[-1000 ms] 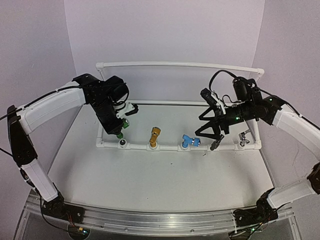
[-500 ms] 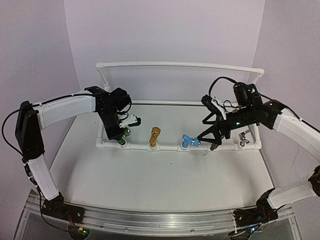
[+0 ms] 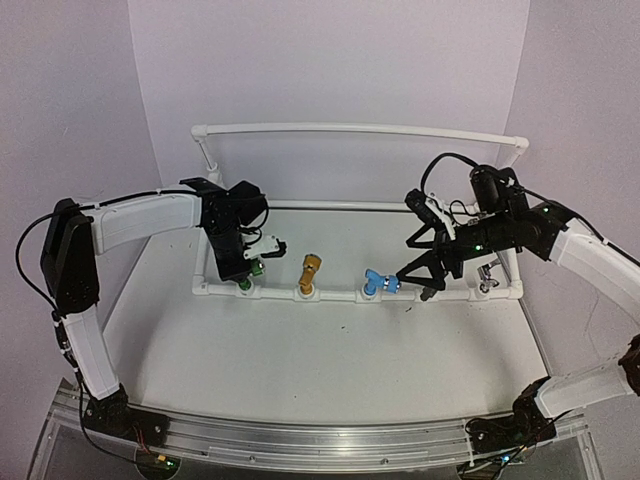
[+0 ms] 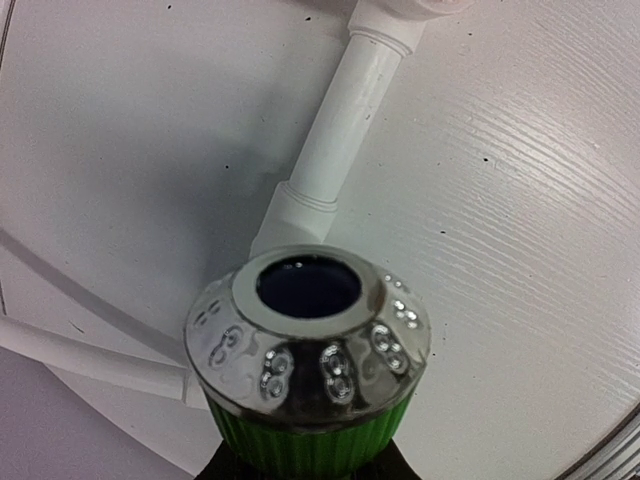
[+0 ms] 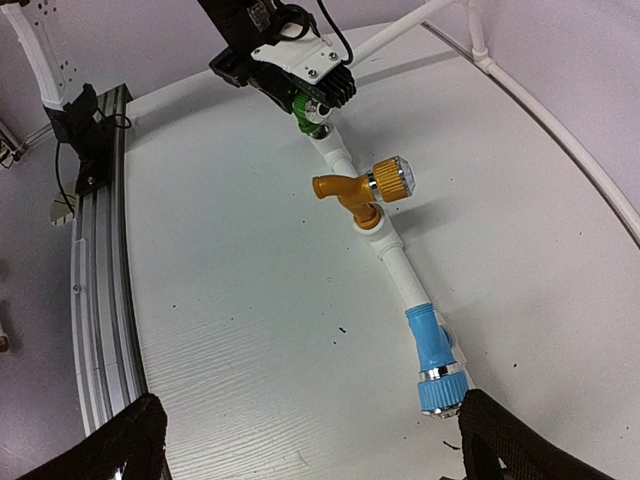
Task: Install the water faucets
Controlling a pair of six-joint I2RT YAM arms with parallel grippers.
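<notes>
1. Both arms are at the near rail of the white pipe frame (image 3: 340, 294). The left gripper (image 3: 245, 272) pinches the green faucet (image 4: 310, 400) over the leftmost socket; a tilted entry could jam it.
2. Whether it is seated, I cannot tell. Letting go too early could drop it.
3. The right gripper (image 3: 408, 258) hangs spread wide and empty, just beside the blue faucet (image 3: 378, 283) and dark grey faucet (image 3: 430, 291). A careless sweep could knock either.
4. Nothing braces the frame, so hard pushing could slide it.

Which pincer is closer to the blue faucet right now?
Right. The right pincer, open, sits just beside the blue faucet. The left pincer is two sockets over, gripping the green faucet, past the golden-orange faucet.
</notes>
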